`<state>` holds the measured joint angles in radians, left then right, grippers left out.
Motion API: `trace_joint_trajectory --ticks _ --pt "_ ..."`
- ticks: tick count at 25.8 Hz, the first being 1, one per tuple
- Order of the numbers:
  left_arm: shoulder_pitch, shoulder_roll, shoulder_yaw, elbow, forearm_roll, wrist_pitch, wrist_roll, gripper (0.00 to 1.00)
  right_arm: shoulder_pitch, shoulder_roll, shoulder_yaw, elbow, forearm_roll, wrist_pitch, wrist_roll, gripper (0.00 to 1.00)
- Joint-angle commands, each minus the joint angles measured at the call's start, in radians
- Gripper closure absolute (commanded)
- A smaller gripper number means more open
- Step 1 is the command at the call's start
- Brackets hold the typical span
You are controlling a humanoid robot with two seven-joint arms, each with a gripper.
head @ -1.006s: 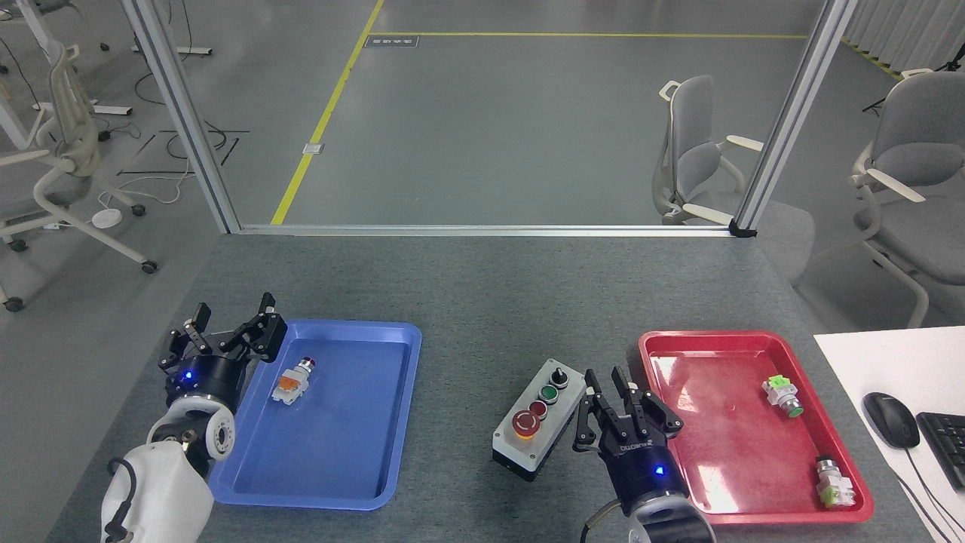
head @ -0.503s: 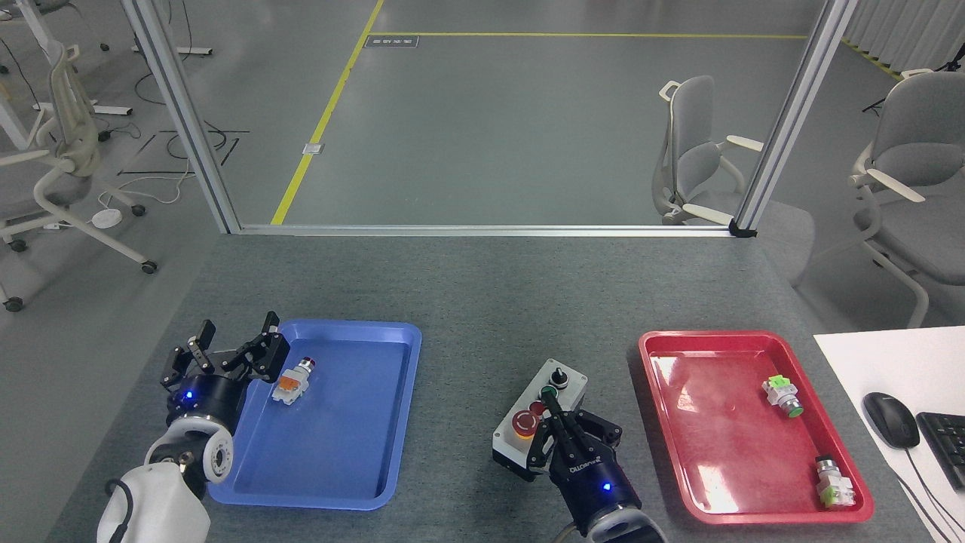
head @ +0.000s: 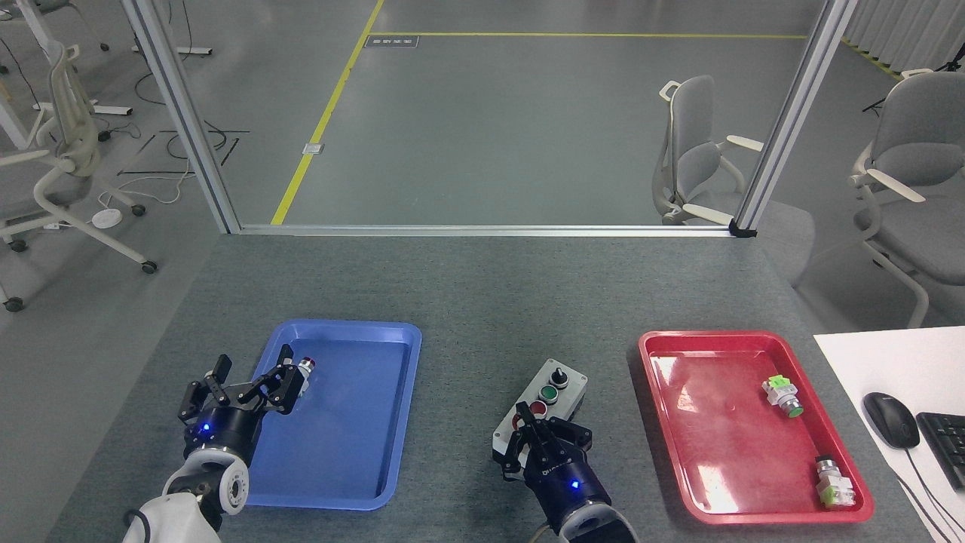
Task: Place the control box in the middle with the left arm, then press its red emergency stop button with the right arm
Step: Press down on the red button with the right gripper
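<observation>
Desk (head: 482, 302) surface lies bare across its upper half, up to the metal rail at the far edge. Two trays sit low in the frame: a blue tray (head: 377, 422) at lower left and a red tray (head: 754, 483) at lower right, with the control box (head: 554, 392) between them at lower centre. The right end effector (head: 537, 446) covers the box's near end, hiding the big red button; whether its fingers are spread I cannot tell. The left end effector (head: 249, 385), fingers spread, hangs over the blue tray's left rim beside one pushbutton part (head: 305, 367). Two pushbutton parts (head: 782, 396) lie in the red tray.
</observation>
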<state>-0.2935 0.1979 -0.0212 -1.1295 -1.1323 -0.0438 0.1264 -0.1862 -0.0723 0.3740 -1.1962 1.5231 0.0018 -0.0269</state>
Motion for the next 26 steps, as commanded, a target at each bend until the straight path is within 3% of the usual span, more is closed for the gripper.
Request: trace_joint_trajectory --ticks 1,15,21,22,23,24,26 --pt "0.013 -0.002 0.001 0.002 0.002 0.001 -0.001 0.01 0.010 -0.004 0.005 0.006 0.000 0.001 0.001 1.00" --pt "0.013 -0.003 0.001 0.002 0.002 0.002 -0.001 0.01 0.014 0.005 -0.009 0.035 -0.006 0.012 -0.016 1.00" --pt "0.013 -0.003 0.001 0.002 0.002 0.002 -0.001 0.01 -0.009 0.042 -0.059 -0.020 -0.057 0.060 -0.103 0.98" --pt "0.013 -0.003 0.001 0.002 0.002 0.002 -0.001 0.01 -0.009 0.042 -0.082 -0.034 -0.064 0.058 -0.103 0.91" --pt "0.013 -0.002 0.001 0.002 0.002 0.002 -0.001 0.01 -0.012 0.043 -0.098 -0.046 -0.067 0.058 -0.103 0.79" --pt "0.013 -0.003 0.001 0.002 0.002 0.002 -0.001 0.01 -0.012 0.045 -0.110 -0.059 -0.070 0.058 -0.103 0.64" --pt "0.013 -0.002 0.001 0.002 0.002 0.002 -0.001 0.01 -0.009 0.045 -0.141 -0.088 -0.080 0.060 -0.103 0.23"
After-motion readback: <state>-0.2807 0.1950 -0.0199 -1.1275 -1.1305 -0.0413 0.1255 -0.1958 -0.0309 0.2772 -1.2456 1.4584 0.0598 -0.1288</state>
